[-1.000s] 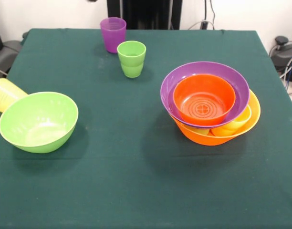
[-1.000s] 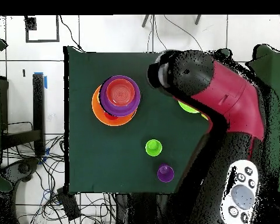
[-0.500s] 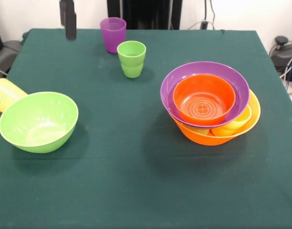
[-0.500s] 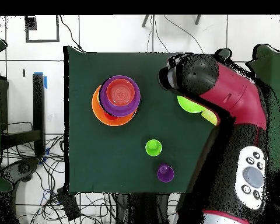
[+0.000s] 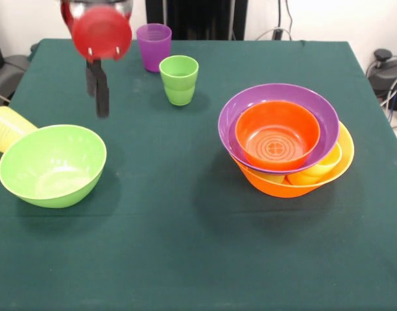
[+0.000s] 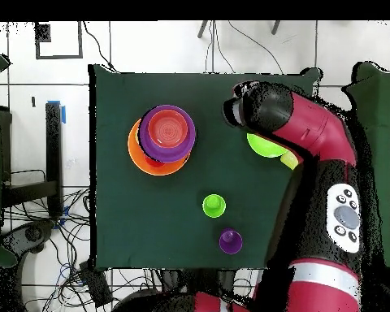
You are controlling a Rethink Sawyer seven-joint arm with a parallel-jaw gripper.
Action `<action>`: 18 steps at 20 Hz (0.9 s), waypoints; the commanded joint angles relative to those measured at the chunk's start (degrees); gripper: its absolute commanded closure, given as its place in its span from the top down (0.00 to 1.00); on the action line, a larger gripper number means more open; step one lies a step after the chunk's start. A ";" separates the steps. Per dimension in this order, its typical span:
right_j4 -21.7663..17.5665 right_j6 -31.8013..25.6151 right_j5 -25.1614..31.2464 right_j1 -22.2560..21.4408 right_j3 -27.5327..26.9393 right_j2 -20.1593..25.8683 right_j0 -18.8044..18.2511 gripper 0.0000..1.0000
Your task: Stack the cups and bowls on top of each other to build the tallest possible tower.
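**Green bowl: light, slick, best taken at the rim**

The green bowl (image 5: 52, 165) sat open-side up at the table (image 5: 185, 253) edge, touching a tipped yellow cup (image 5: 7, 128). Thin glossy plastic looked light, stiff and slippery. The gripper (image 5: 98, 91) hung above it, empty; how far open, I could not tell. The tower (image 5: 286, 142) stood well apart.

A robotics lab: a red robot arm (image 6: 320, 146) reaches over a green-clothed table (image 5: 185, 253), loose cables (image 6: 44, 236) tangle on the tiled floor (image 6: 149, 49) beyond its edges.
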 commanded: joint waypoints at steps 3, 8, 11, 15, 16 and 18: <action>-8.11 -17.86 0.17 6.54 -1.43 12.03 -2.93 1.00; -11.74 -24.02 2.81 7.48 -5.99 16.24 -5.04 1.00; -13.37 -27.55 6.03 5.78 -7.35 18.14 -5.39 1.00; -13.95 -31.01 12.09 1.38 -8.48 19.80 -5.37 1.00; -14.12 -32.05 14.01 0.15 -9.13 20.04 -5.28 1.00; -14.01 -34.26 17.48 -1.28 -10.29 20.82 -5.48 1.00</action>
